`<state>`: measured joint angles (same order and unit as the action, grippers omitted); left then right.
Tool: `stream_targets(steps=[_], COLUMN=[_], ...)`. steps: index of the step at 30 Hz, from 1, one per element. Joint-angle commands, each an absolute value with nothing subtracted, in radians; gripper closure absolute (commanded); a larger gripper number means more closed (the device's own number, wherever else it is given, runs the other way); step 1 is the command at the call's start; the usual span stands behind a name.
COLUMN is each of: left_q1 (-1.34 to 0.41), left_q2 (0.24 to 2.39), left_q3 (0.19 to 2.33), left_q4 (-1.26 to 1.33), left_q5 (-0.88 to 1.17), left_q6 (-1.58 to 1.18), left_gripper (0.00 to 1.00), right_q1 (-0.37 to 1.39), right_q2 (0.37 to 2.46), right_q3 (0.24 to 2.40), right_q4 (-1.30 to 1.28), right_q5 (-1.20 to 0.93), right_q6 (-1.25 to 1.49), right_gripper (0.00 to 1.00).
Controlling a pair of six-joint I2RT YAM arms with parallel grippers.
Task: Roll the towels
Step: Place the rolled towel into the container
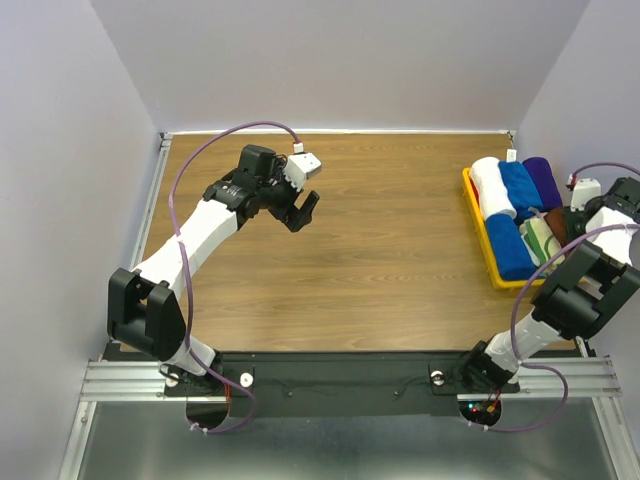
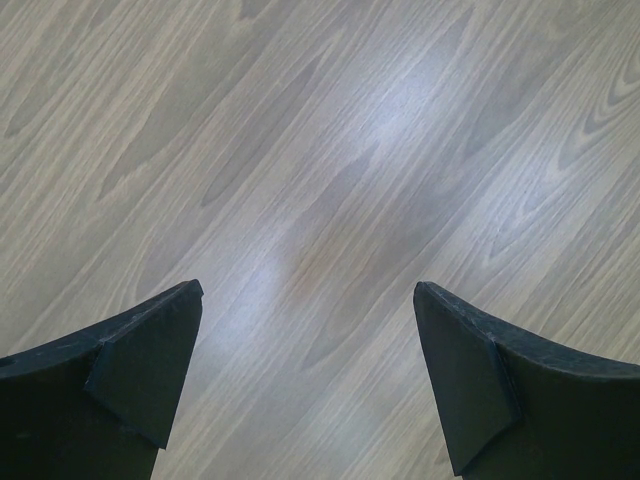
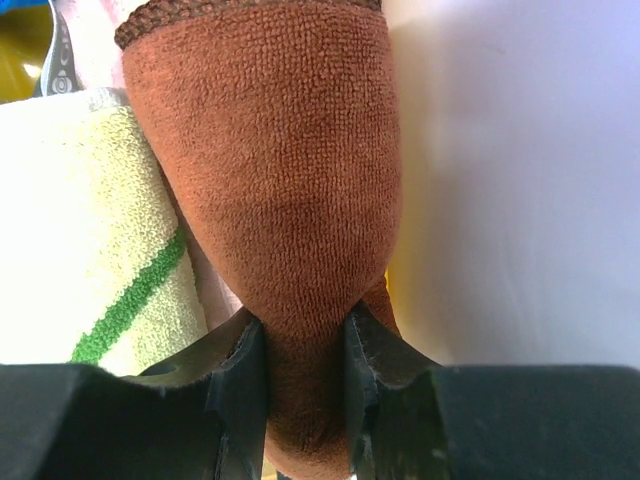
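R gripper (image 3: 305,335) pinching rust-brown towel (image 3: 280,180), cream towel (image 3: 80,230) beside — L gripper (image 2: 307,292) spread, over table (image 2: 320,120)

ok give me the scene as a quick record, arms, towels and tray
left gripper: jaws open, over wooden table, holding nothing
right gripper: jaws shut on rust-brown towel
rust-brown towel: pinched at its near end, touching cream towel
cream towel: green stripe, left of the brown one in the right wrist view
yellow tray: table's right edge, holds rolled towels
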<state>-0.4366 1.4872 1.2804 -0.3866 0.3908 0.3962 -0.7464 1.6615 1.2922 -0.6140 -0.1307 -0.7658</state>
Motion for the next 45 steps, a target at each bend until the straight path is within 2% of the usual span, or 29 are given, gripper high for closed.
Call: stream_targets(steps=[1,11,26,27,31,35,41,45], left_q1=[-0.437,-0.437,-0.437,-0.437,-0.437,-0.437,-0.437,-0.437], left_q2=[1.47,1.471,1.479,1.48,1.477,1.474,1.476,1.476], left_q3=[1.292,1.281,1.259,1.261,1.262,1.264,1.264,1.262], left_q4=[-0.387,-0.379,-0.371,-0.371,-0.374,-0.379,-0.377,-0.373], left_q5=[0.387,0.385,0.39,0.391,0.384,0.382,0.379,0.377], left_q6=[0.417,0.417,0.417,0.416,0.419,0.428,0.428,0.428], left_gripper=[0.01,0.01,0.01,0.01,0.01,0.01,0.01,0.01], right_q1=[-0.747,-0.747,-0.741,-0.741,-0.739,-0.739,-0.739,-0.739], right_q2=[1.632,1.686,1.712,1.723,1.718,1.683,1.664,1.658], right_q3=[1.339,1.454,1.347,1.342,1.348,1.385,1.448,1.48], right_q4=[-0.658,-0.794,-0.815,-0.815,-0.816,-0.818,-0.842,-0.857], right_q5=[-0.19,-0.25,-0.27,-0.267,-0.252,-0.259,-0.245,-0.25], right_q6=[-0.721,-0.686,-0.719,-0.722,-0.724,-0.713,-0.712,-0.706], right_gripper=[0.76,0.77,0.78,0.77,0.5,0.42,0.39,0.33])
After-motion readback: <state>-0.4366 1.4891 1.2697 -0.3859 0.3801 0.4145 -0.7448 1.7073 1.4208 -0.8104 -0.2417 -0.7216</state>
